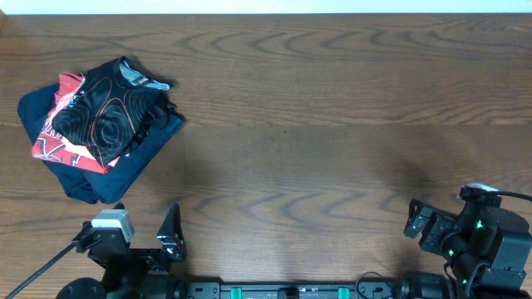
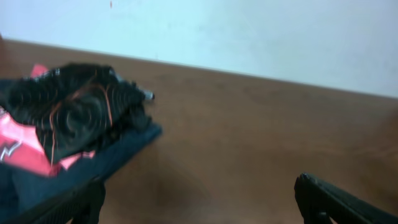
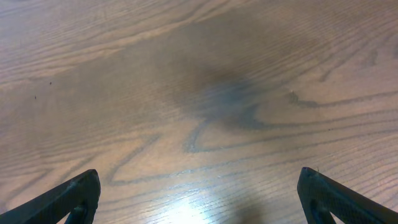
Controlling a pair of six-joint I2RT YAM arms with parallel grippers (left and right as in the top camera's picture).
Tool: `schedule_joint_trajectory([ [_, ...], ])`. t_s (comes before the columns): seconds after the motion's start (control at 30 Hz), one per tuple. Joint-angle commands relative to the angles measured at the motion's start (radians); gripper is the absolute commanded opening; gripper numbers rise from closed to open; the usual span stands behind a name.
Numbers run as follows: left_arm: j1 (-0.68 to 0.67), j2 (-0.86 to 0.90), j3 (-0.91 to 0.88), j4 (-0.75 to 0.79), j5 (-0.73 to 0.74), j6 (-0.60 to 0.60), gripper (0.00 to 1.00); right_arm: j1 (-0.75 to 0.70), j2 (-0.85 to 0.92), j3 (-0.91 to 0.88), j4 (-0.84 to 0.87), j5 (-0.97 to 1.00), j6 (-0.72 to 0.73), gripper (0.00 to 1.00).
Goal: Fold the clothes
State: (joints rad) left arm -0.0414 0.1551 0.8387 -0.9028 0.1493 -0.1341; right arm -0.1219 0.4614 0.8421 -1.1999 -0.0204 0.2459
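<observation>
Looking down from overhead, you will find the black thin-fabric garment with red and white contour lines (image 1: 112,112) crumpled on top of a small pile at the far left of the brown wood-grain bench (image 1: 332,124), lying over a salmon-pink shirt with red print (image 1: 58,141) and a plain navy-blue garment (image 1: 91,178). Your left claw (image 1: 170,241) sits at the near edge, and the pile lies ahead of it and a little to its left; your right claw (image 1: 416,223) is well apart from the clothes, across the whole bench, so the left arm is plainly the nearer one. The black garment's long axis seems to run diagonally, from the collar end at the far right down toward the near left, though the bunching makes this a judgement only. In each wrist view the dark fingertips sit wide apart at the bottom corners with nothing between them, so both claws stand spread and empty. Note what you cannot read: the garment's hem, sleeves and true outline are folded under itself, the left wrist view is blurred, and the right wrist view shows only bare wood.
</observation>
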Motion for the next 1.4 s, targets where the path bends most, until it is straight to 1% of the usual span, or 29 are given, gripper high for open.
schedule_joint_trajectory([
  [0.0, -0.005, -0.003, -0.012, -0.039, -0.012, -0.009, 0.98, 0.019, -0.024, -0.008, 0.020, 0.016, 0.011, 0.99],
  [0.07, -0.005, -0.003, -0.012, -0.074, -0.012, -0.009, 0.98, 0.045, -0.051, -0.029, 0.073, 0.016, 0.005, 0.99],
  [0.2, -0.005, -0.003, -0.012, -0.149, -0.012, -0.009, 0.98, 0.109, -0.176, -0.154, 0.288, 0.016, -0.047, 0.99],
  [0.33, -0.005, -0.003, -0.012, -0.226, -0.012, -0.009, 0.98, 0.117, -0.360, -0.366, 0.557, 0.011, -0.053, 0.99],
  [0.43, -0.005, -0.003, -0.012, -0.257, -0.010, -0.010, 0.98, 0.116, -0.462, -0.507, 0.731, 0.011, -0.072, 0.99],
  [0.53, -0.005, -0.003, -0.012, -0.257, -0.009, -0.009, 0.98, 0.116, -0.447, -0.616, 0.924, 0.004, -0.119, 0.99],
  [0.67, -0.005, -0.003, -0.012, -0.257, -0.009, -0.009, 0.98, 0.116, -0.451, -0.749, 1.125, -0.006, -0.225, 0.99],
  [0.73, -0.005, -0.003, -0.012, -0.257, -0.009, -0.009, 0.98, 0.117, -0.451, -0.799, 1.162, -0.008, -0.235, 0.99],
  [0.8, -0.005, -0.003, -0.012, -0.257, -0.009, -0.009, 0.98, 0.117, -0.451, -0.836, 1.152, -0.014, -0.233, 0.99],
  [0.83, -0.005, -0.003, -0.012, -0.257, -0.009, -0.009, 0.98, 0.116, -0.449, -0.836, 1.122, -0.008, -0.232, 0.99],
  [1.37, -0.005, -0.003, -0.012, -0.257, -0.009, -0.009, 0.98, 0.116, -0.437, -0.836, 1.126, -0.006, -0.233, 0.99],
])
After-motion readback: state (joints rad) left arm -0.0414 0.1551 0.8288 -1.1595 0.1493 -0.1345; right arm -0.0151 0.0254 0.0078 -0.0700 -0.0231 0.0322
